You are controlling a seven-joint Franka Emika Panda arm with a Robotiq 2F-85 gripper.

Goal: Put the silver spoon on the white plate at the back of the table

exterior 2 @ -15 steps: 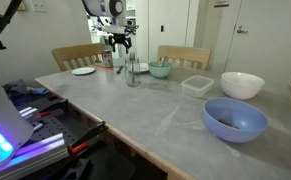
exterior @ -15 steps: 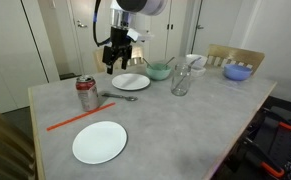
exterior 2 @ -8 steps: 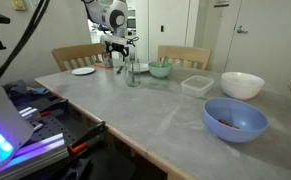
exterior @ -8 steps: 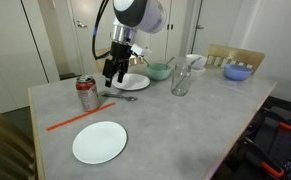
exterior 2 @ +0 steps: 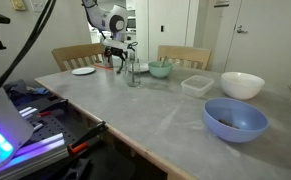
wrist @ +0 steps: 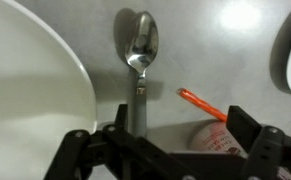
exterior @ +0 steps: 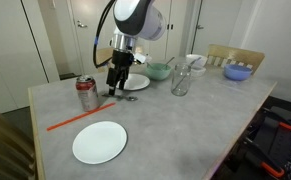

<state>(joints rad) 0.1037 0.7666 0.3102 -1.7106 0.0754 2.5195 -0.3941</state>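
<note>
The silver spoon (wrist: 139, 55) lies flat on the grey table (exterior: 185, 125), just in front of the white plate (exterior: 132, 81) at the back. In the wrist view that plate (wrist: 30, 95) fills the left side. The spoon's handle runs down between my fingers. My gripper (exterior: 114, 89) is open and hangs low over the handle end, with the fingers (wrist: 160, 140) on either side and not closed on it. In an exterior view the gripper (exterior 2: 113, 62) is at the far end of the table.
A red soda can (exterior: 86, 93) stands close beside the gripper. An orange-red stick (exterior: 75, 118) lies in front of it. A larger-looking white plate (exterior: 99, 142) is near the front edge. A glass (exterior: 180, 82), a teal bowl (exterior: 158, 71) and a blue bowl (exterior: 238, 71) stand further along.
The gripper has come down and forward from above the back plate to just over the spoon's handle. The spoon has not moved.
</note>
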